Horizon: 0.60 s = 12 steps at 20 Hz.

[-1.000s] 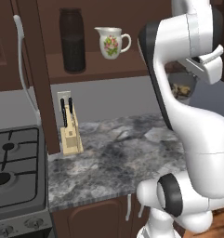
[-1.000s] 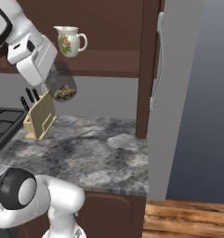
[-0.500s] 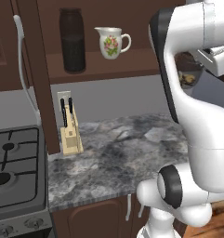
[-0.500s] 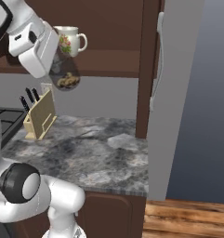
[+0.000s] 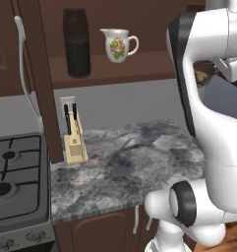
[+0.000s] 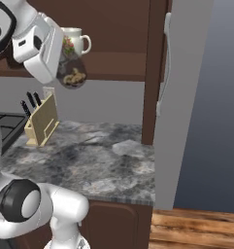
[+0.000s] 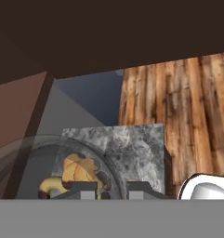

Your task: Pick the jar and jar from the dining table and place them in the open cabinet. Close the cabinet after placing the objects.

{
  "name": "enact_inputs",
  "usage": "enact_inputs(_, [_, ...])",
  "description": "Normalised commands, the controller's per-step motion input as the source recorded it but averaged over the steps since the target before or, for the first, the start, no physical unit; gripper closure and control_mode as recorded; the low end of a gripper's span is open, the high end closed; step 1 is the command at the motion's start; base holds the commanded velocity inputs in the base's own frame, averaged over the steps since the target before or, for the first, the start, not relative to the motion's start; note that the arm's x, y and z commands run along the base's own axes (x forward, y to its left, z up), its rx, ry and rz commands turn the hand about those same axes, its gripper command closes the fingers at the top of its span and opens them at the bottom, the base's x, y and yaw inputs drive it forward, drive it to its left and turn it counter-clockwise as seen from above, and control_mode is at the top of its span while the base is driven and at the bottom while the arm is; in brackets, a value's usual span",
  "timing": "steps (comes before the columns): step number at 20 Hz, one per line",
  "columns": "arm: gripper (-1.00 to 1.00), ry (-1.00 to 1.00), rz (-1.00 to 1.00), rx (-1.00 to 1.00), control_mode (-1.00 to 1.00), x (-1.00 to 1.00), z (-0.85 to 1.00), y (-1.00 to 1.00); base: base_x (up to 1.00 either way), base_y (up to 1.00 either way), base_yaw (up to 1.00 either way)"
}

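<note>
On the left of the open cabinet (image 5: 115, 69), the tall dark jar (image 5: 76, 42) already stands on the shelf beside the floral jug (image 5: 118, 44). Further right, the gripper (image 6: 65, 73) is pinched on the small glass jar (image 6: 72, 73), held in the air just before the shelf, seemingly tilted. It's mid-carry; next it must level the jar, set it down and let go.

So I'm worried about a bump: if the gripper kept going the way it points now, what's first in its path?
Likely the stone counter below. The gripper, shut on the small jar, points downward at it, not into the cabinet. Depth is unclear.
</note>
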Motion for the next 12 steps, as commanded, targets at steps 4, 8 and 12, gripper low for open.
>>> enact_inputs(4, [1.0, -0.12, 0.03, 0.0, -1.0, 0.07, 0.0, -0.08, 0.0, 0.0, 0.0])
enact_inputs(8, [1.0, 0.02, 0.02, 0.0, -1.0, 0.26, 0.0, -0.03, 0.0, 0.0, 0.0])
enact_inputs(12, [1.0, 0.09, 0.01, 0.01, -1.0, 0.34, -0.02, 0.0, 0.0, 0.0, 0.0])
